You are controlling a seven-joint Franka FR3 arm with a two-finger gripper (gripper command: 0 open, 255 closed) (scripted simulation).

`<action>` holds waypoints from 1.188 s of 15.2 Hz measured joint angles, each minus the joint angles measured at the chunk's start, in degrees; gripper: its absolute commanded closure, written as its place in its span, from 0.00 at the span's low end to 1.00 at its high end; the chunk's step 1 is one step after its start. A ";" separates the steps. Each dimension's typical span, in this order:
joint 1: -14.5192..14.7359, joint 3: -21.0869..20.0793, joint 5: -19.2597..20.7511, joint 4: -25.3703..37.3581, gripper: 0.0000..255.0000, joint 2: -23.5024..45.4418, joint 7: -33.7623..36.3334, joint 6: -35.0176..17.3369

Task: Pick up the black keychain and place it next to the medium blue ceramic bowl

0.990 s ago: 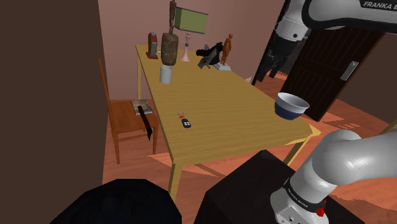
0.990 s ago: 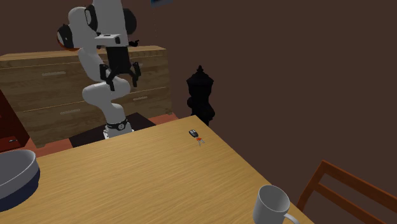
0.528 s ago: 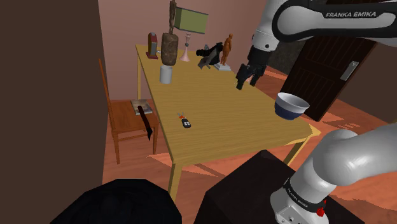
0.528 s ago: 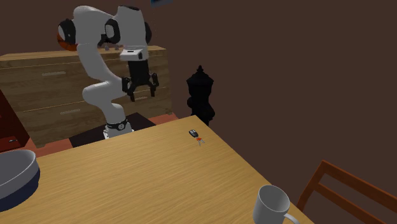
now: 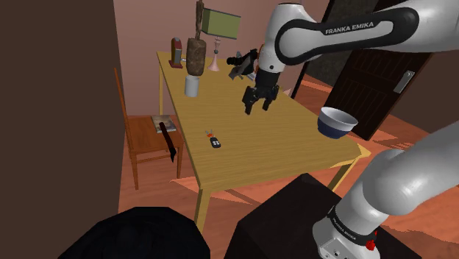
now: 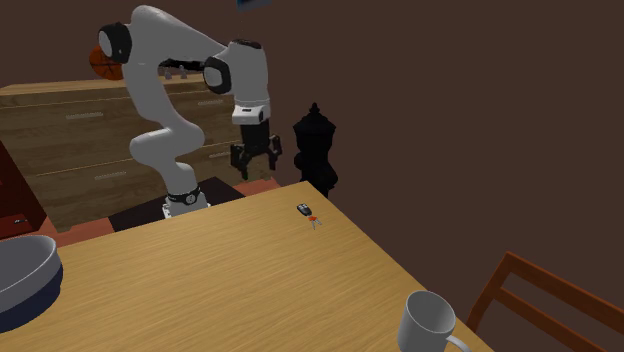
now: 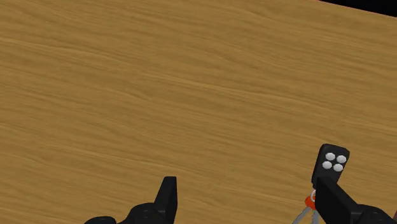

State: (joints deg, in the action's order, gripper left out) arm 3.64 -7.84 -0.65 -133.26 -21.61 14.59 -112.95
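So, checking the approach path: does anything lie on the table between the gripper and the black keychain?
Nothing: in the shoulder view, bare wooden table is all that lies between the gripper and the keychain. The wrist view shows the same bare wood.

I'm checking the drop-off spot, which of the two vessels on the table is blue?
The bowl by the table corner nearest the stand, blue outside; the mug is plain white.

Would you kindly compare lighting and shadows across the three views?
Shoulder view: evenly lit, no shadow beneath the black gripper on the wooden table. Second exterior view: dimmer, dark wall. Wrist view: bright, flat; the black four-button keychain casts no shadow.
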 measured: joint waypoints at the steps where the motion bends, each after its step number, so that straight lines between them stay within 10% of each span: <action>1: 0.24 -0.62 -0.27 0.46 0.00 1.71 1.03 -0.96; 18: 3.23 -5.51 0.72 13.99 0.00 29.69 12.94 -11.96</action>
State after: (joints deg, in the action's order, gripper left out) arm 6.87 -13.35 0.07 -119.28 8.08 27.53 -124.91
